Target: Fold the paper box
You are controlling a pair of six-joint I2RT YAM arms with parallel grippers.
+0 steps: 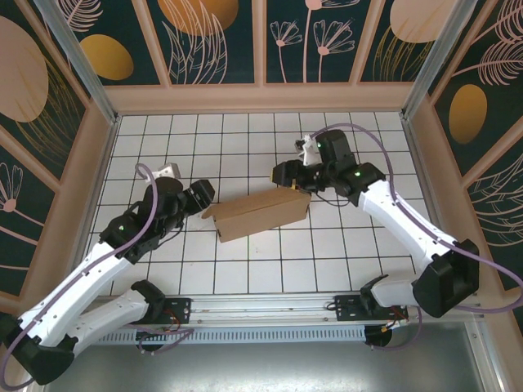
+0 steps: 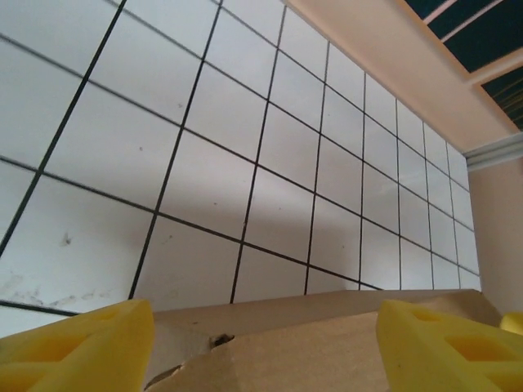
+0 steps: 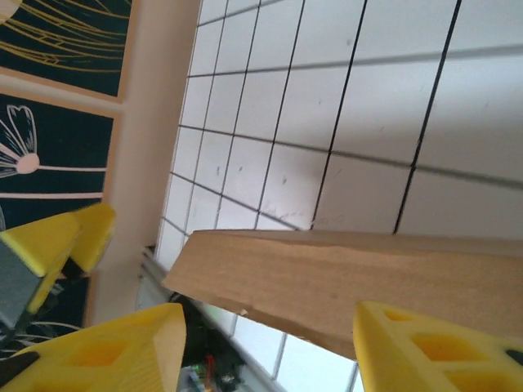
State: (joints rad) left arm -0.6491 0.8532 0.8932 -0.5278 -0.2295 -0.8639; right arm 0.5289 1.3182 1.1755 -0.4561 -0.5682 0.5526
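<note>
The paper box (image 1: 260, 214) looks mostly folded on the gridded table (image 1: 245, 269). The left gripper (image 1: 202, 194) and right gripper (image 1: 288, 175) stand open-jawed at its ends, so I'd guess little remains.

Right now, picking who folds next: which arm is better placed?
Left, probably: the left gripper is open near one end of the paper box, flap edge beyond its jaws. The right gripper, also open, has the box's edge beyond its jaws.
</note>
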